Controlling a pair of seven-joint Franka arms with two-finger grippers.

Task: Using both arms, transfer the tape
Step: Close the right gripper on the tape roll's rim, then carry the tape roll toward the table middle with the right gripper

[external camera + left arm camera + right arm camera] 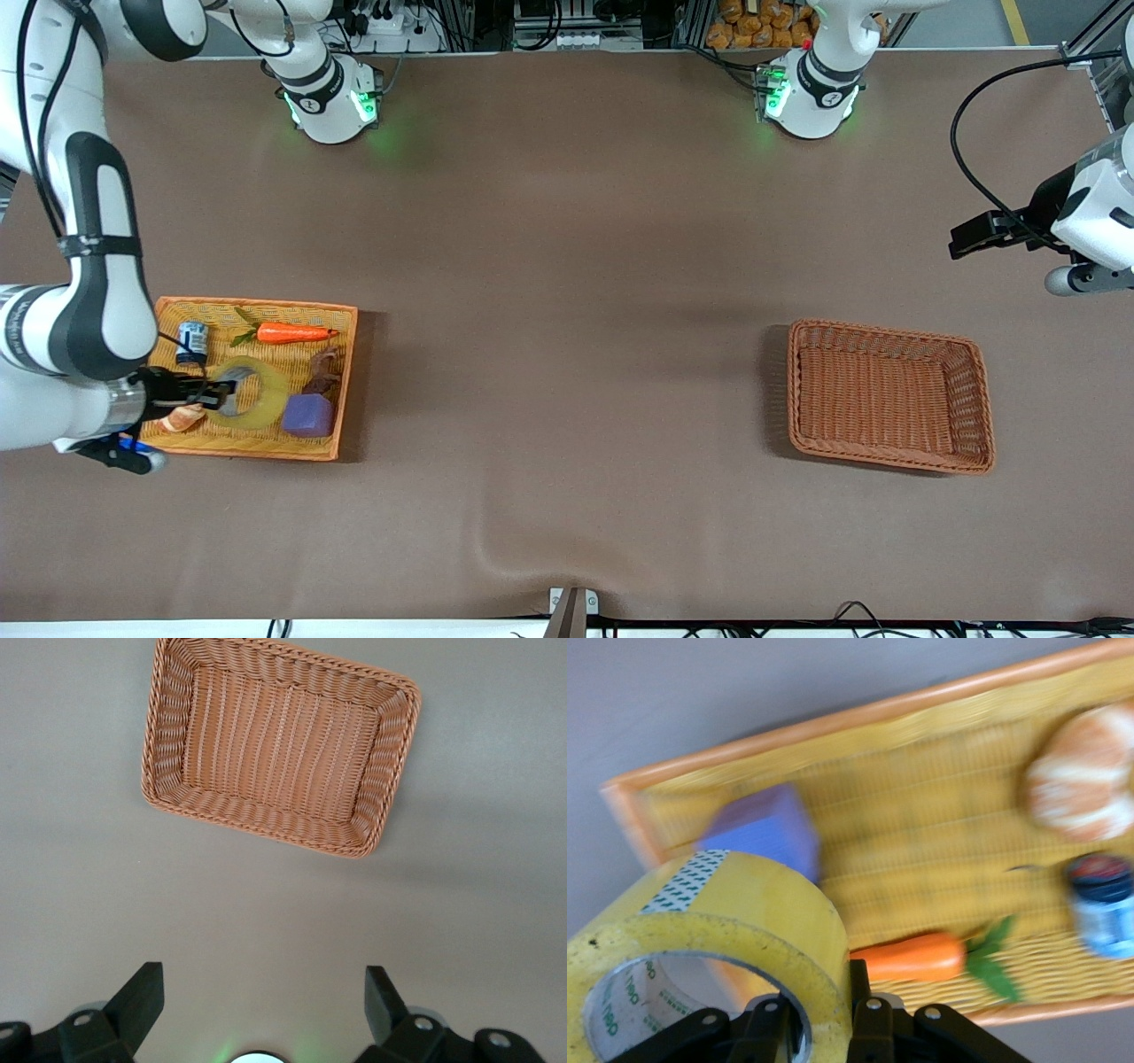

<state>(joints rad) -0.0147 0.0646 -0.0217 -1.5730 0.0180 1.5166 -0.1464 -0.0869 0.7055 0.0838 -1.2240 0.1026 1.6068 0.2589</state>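
Front view, nearest first: orange tray at the right arm's end of the table, holding purple cube, tape, a rounded orange-and-white item, brown figure, small blue can, and carrot farthest from that camera. Right gripper over the tray, clenched on the tape's wall, one finger inside the core. Wicker basket at the left arm's end, well apart from the tray, nothing in it. Left gripper waiting above bare table near that end.

Right wrist view adds: tape raised clear of the tray, grey-white core visible, cube and carrot below it.

Left wrist view adds: left gripper spread wide, basket seen from above.
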